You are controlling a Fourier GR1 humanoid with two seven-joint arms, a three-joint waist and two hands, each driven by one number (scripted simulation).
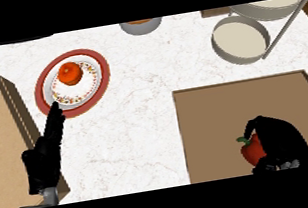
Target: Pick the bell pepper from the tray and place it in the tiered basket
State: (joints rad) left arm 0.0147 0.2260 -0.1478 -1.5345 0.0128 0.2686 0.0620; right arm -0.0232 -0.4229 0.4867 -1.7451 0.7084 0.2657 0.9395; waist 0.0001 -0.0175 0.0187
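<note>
Right hand (282, 137) curls round glossy red bell pepper (251, 151).

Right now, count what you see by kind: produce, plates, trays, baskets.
Produce: 2, bell pepper and orange fruit
Plate: 1
Tray: 1
Tiered basket: 1
Total: 5
</note>
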